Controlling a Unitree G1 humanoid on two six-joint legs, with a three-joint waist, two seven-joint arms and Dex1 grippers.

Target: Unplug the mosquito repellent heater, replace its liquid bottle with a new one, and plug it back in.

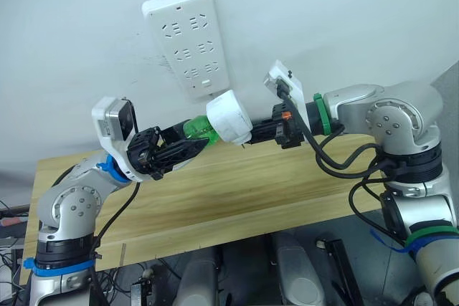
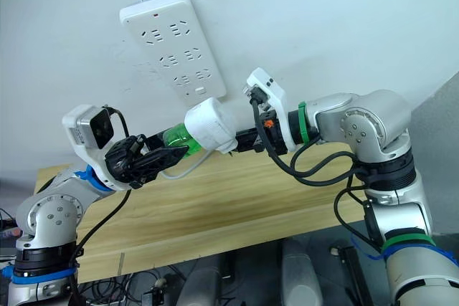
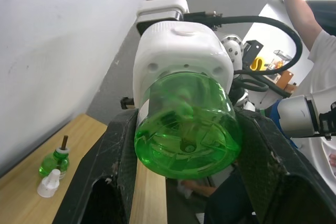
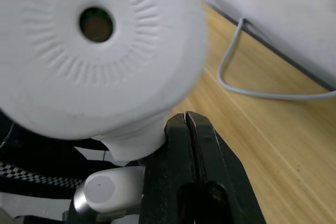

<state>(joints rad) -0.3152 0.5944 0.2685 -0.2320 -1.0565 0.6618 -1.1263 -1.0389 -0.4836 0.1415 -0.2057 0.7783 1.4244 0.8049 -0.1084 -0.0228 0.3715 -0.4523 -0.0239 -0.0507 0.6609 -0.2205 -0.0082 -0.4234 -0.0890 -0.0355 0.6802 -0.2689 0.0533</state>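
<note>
Heater [image 1: 229, 116] with green bottle [image 3: 185, 129]: light, rigid, smooth plastic; my left end effector [image 1: 188, 150] pinches the bottle, my right end effector [image 1: 259, 134], pressed together, steadies the heater's base.

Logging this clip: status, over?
Left gripper shut on green bottle. Right gripper shut at mosquito repellent heater, held unplugged below power strip. Second bottle on table. Nothing in the way.

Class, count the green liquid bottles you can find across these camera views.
2. One green bottle is fitted in the mosquito repellent heater, between the left gripper fingers. A second bottle stands on the wooden table. Others may be hidden.
</note>
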